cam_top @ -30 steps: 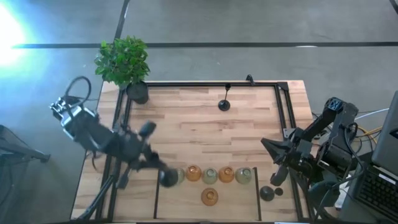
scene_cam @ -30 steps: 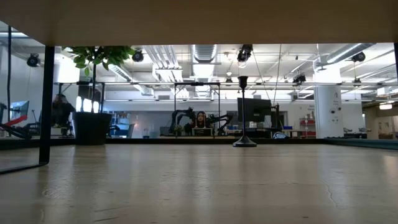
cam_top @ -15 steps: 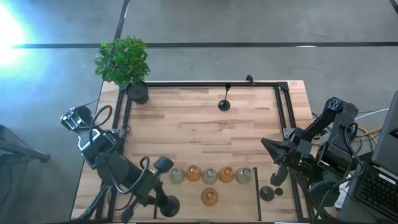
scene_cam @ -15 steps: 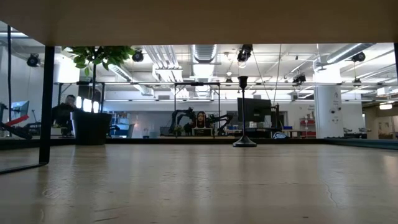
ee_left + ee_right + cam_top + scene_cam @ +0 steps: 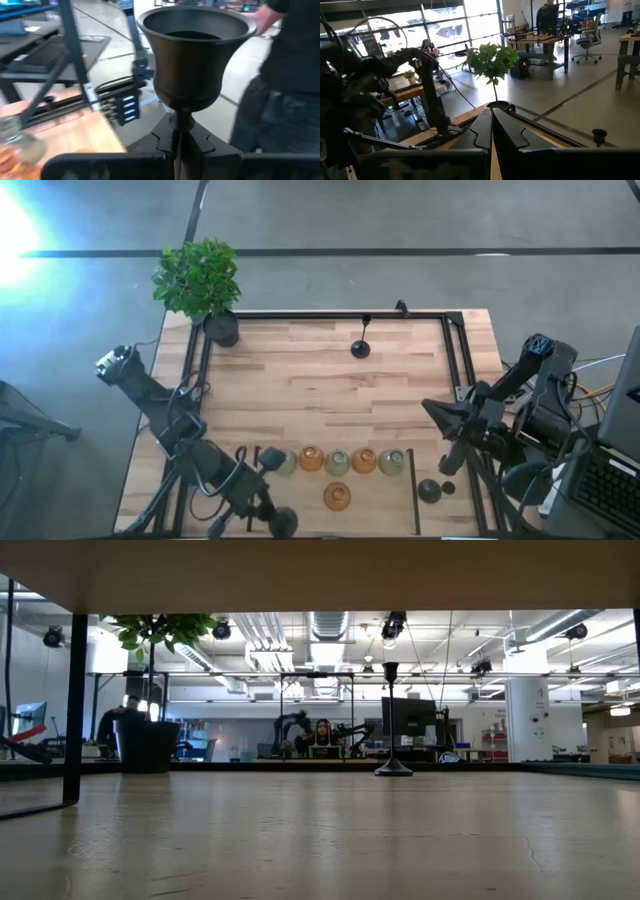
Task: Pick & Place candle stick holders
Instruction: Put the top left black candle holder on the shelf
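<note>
Left gripper (image 5: pixel 176 150) pinching thin stem of matte black goblet-shaped metal holder (image 5: pixel 192 55), near edge of butcher-block wood tabletop (image 5: pixel 300 370); right gripper (image 5: pixel 492 131) pressed together, right edge.

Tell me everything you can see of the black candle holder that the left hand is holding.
The black candle holder looks like matte dark metal: a wide goblet-shaped cup with a flared rim, empty inside, narrowing to a thin stem. It stands upright in the wrist view. The left hand is shut on the stem, below the cup. Its base is hidden. From above, it is at the table's near edge.
</note>
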Action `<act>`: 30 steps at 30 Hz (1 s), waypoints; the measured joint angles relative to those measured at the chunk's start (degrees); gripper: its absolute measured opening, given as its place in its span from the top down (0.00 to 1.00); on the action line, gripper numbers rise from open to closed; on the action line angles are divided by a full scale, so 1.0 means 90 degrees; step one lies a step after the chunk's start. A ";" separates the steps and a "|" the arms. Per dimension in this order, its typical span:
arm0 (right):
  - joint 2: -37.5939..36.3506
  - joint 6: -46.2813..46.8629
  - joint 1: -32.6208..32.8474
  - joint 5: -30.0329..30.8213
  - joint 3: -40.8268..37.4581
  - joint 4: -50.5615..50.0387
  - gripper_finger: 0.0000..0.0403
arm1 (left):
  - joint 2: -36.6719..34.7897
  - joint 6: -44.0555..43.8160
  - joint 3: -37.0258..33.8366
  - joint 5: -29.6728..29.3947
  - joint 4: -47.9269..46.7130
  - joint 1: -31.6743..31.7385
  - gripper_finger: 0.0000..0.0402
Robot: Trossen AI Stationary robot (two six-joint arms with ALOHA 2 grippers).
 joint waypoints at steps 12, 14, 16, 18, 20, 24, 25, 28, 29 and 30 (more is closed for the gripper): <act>-0.0012 -0.0020 -0.0005 -0.0039 0.0000 0.0032 0.98 | -0.0550 0.0501 -0.1657 -0.0259 0.1170 0.0192 0.97; -0.0012 -0.0015 -0.0005 -0.0037 0.0000 0.0039 0.98 | -0.0585 0.0572 -0.1745 -0.0257 0.1187 0.0252 0.97; -0.0012 -0.0014 -0.0005 -0.0037 0.0000 0.0041 0.98 | -0.0609 0.0582 -0.1807 -0.0258 0.1187 0.0299 0.97; -0.0012 -0.0013 -0.0005 -0.0037 0.0000 0.0043 0.98 | -0.0609 0.0608 -0.1864 -0.0257 0.1176 0.0352 0.97; -0.0012 -0.0014 -0.0005 -0.0037 0.0000 0.0044 0.98 | -0.0609 0.0691 -0.1881 -0.0257 0.1142 0.0372 0.97; -0.0012 -0.0013 -0.0005 -0.0035 0.0000 0.0044 0.98 | -0.0613 0.0795 -0.1878 -0.0257 0.1125 0.0425 0.97; -0.0012 -0.0016 -0.0005 -0.0034 0.0000 0.0044 0.98 | -0.0614 0.0825 -0.1878 -0.0257 0.1084 0.0433 0.97; -0.0012 -0.0028 -0.0007 -0.0028 0.0000 0.0044 0.98 | -0.0622 0.0838 -0.1878 -0.0250 0.1004 0.0470 0.97; -0.0012 -0.0030 -0.0007 -0.0023 0.0000 0.0044 0.98 | -0.0622 0.0835 -0.1876 -0.0251 0.0990 0.0477 0.97; -0.0012 -0.0030 -0.0007 -0.0019 0.0000 0.0044 0.98 | -0.0622 0.0828 -0.1876 -0.0250 0.0970 0.0484 0.97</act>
